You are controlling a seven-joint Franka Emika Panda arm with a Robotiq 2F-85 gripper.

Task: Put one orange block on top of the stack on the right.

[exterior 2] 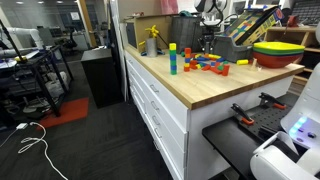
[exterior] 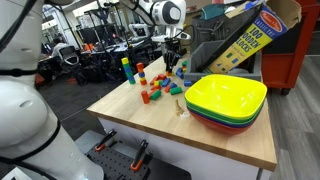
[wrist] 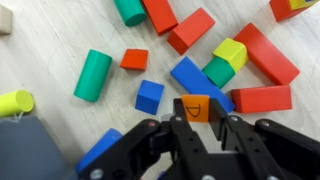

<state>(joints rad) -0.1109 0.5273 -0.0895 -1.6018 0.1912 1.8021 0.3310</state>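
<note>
The gripper (wrist: 200, 122) is clamping its 2 fingers (wrist: 178, 128) on the orange block (wrist: 197, 108), with 1 finger pressing on each opposite side. This side grip is leaving the block's underside free, which I am judging to be the point, since that face has to land flat on another block. It is also keeping the block level between the jaws. In an exterior view the gripper (exterior: 177, 60) is pointing mostly down over the blocks scattered on the table (exterior: 150, 125). That pose suits a vertical placement.

The orange block is showing as a small cube with a matte orange top face. 1 dark letter, looking like a D, is printed on that face. Its edges are looking crisp, and the fingers are hiding its 2 gripped sides.

The dark blue piece, as I am judging it, is a single block lying just beyond the gripper. The held block is partly covering it. From above I cannot tell its height, or whether the orange block is touching it. 1 separate blue cube (wrist: 149, 96) is sitting near the gripper but apart from it. That cube is making the choice of target less certain.
</note>
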